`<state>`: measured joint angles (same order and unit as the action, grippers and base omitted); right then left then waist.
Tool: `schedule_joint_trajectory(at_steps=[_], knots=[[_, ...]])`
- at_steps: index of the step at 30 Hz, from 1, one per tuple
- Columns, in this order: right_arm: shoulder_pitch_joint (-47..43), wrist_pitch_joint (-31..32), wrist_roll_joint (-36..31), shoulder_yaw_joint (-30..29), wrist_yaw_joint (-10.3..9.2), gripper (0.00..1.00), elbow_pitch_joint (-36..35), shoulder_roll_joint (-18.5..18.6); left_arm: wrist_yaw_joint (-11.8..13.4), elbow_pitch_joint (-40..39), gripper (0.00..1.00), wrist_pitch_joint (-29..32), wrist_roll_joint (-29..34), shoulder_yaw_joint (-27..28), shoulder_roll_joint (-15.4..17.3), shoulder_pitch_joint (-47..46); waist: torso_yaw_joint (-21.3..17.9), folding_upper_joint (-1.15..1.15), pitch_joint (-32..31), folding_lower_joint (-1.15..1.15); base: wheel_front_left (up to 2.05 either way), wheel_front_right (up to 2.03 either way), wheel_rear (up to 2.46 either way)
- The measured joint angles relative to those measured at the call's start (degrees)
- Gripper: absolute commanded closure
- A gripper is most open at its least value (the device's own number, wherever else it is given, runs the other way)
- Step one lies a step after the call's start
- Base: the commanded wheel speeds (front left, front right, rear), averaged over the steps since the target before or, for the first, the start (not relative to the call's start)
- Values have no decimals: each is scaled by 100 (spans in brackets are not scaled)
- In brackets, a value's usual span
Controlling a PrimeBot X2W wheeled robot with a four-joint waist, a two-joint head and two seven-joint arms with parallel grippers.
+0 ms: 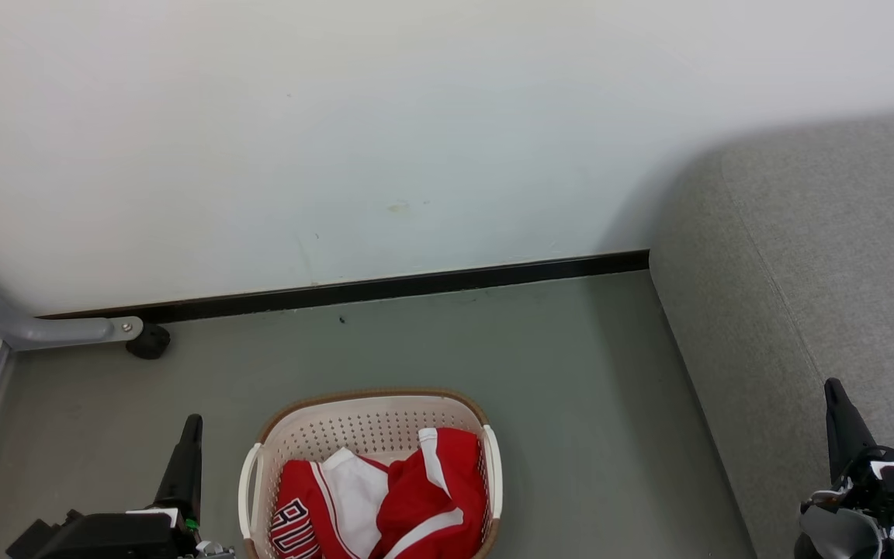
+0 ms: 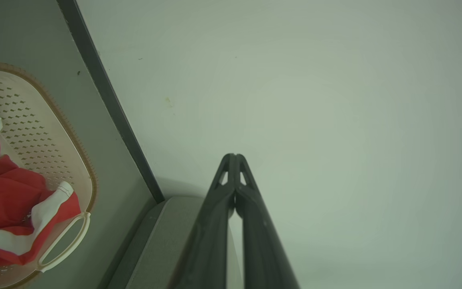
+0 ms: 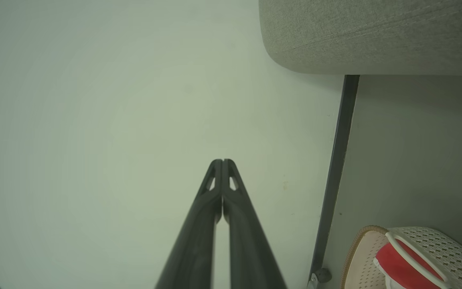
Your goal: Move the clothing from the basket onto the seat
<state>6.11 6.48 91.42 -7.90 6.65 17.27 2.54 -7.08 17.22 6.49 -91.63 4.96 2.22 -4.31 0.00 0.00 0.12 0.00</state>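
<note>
The red and white clothing [image 1: 385, 497] lies crumpled in the cream basket [image 1: 369, 404] on the floor, with part of the black-white lettering showing at its left. The grey seat [image 1: 804, 272] stands to the right. My left gripper [image 1: 191, 423] rises left of the basket, shut and holding nothing. My right gripper [image 1: 831, 388] stands over the seat's front part, shut and holding nothing. In the left wrist view the gripper [image 2: 235, 155] points at the wall, with the basket [image 2: 74, 148], the clothing [image 2: 10, 200] and the seat [image 2: 163, 241] beside it. The right wrist view has the gripper [image 3: 222, 161], the seat [image 3: 375, 32], the basket [image 3: 435, 241] and the clothing [image 3: 399, 261].
A white wall [image 1: 338, 155] with a black baseboard [image 1: 416, 283] closes the far side. A grey metal leg with a black caster [image 1: 148, 341] stands at the far left. Grey-green floor [image 1: 571, 388] lies between the basket and the seat.
</note>
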Motion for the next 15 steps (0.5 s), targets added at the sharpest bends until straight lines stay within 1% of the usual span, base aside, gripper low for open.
schedule_joint_trajectory(at_steps=[11, 12, 15], knots=[[0, 0, 0, 0, 0, 100, 0, 0, 0, -1, 100, 0, 0, 0, 0, 0, 0, 0, 0, 0, 0, 0, 0], [0, 0, 0, 0, 0, 0, 0, 0, 0, -1, 0, 0, 0, 0, 0, 0, 0, 0, 0, 0, 0, 0, 0], [-66, 0, -2, 10, -12, 0, 170, -37, 4, 153, 0, -1, 0, -10, -36, 103, -1, 0, 1, 0, 0, 0, 0]])
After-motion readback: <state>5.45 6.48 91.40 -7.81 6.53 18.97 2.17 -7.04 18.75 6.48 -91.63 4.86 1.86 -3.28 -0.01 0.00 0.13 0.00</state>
